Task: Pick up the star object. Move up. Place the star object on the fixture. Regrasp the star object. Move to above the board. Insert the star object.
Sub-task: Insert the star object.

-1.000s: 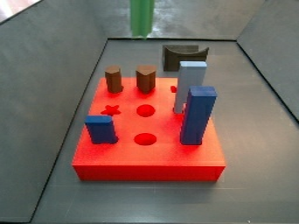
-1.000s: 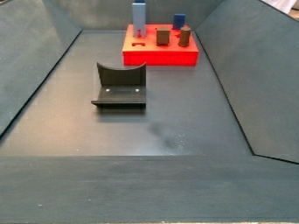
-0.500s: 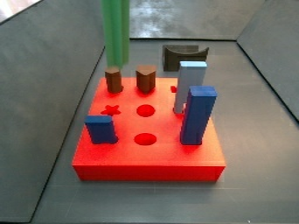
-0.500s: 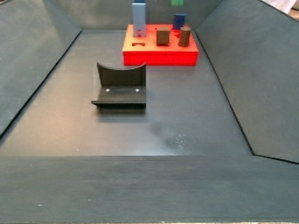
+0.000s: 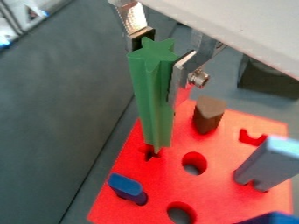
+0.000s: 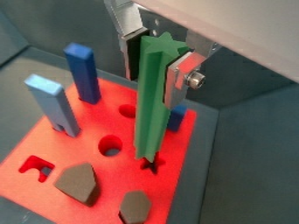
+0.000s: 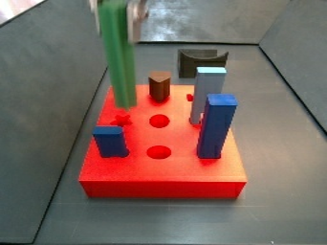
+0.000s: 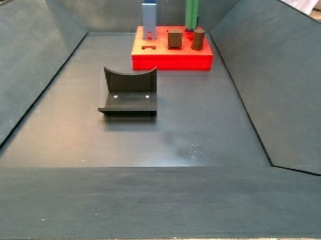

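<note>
The star object (image 5: 152,96) is a long green bar, held upright with its star-shaped top between the fingers of my gripper (image 5: 160,54), which is shut on it. It also shows in a wrist view (image 6: 152,96) and in both side views (image 7: 119,57) (image 8: 192,11). Its lower end hangs just above the star-shaped hole (image 7: 120,121) at the left of the red board (image 7: 166,182). The board also shows in a side view (image 8: 175,63). The fixture (image 7: 200,60) stands behind the board and is empty; it also shows in a side view (image 8: 128,92).
On the board stand a tall blue block (image 7: 216,124), a short blue block (image 7: 109,142), a light grey-blue block (image 7: 208,91) and two brown pegs (image 7: 160,86). Two round holes (image 7: 160,122) lie open in the middle. Sloping grey walls enclose the floor.
The green bar has come forward from the back and moved down over the board's left side. It now hides the left brown peg. The pieces on the board have not moved.
</note>
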